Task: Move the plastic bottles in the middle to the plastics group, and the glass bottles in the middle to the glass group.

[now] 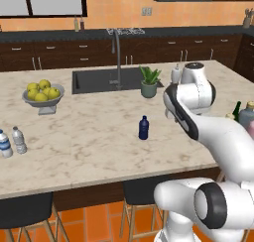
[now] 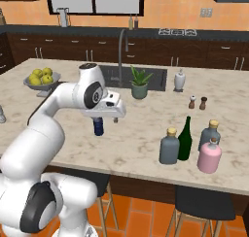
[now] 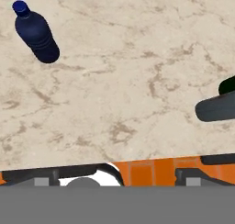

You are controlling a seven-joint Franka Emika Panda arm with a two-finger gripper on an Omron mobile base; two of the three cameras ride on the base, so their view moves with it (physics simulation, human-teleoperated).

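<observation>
On the far left of the marble bench (image 1: 99, 132), the left base view shows two small clear water bottles, one with a blue cap and a blue label, upright and just beside each other near the front edge. Farther back on the left sits a grey bowl of yellow lemons (image 1: 43, 93).

Toward the middle stands the small dark navy-blue plastic bottle with a blue cap (image 1: 143, 128), upright with its long axis vertical and its cap up, alone on bare marble and well apart from both groups. In the right base view the arm hides only its top, leaving most of its body showing (image 2: 98, 127). The hand view looks down on it, cap toward the upper left of that picture (image 3: 36, 32).

Behind it, near the sink, is a green potted plant in a grey-green pot (image 1: 149, 82).

The pincer (image 2: 115, 118) hangs under the white hand, just right of the navy bottle; whether it is wide or narrow cannot be told.

On the right, the right base view shows four upright bottles close together: a squat grey-blue bottle with a tan cap (image 2: 169, 146), a tall slim dark green wine bottle (image 2: 185, 139) just beside it, another grey-blue tan-capped bottle (image 2: 209, 134) behind, and a pink bottle (image 2: 209, 156) in front of that.
</observation>
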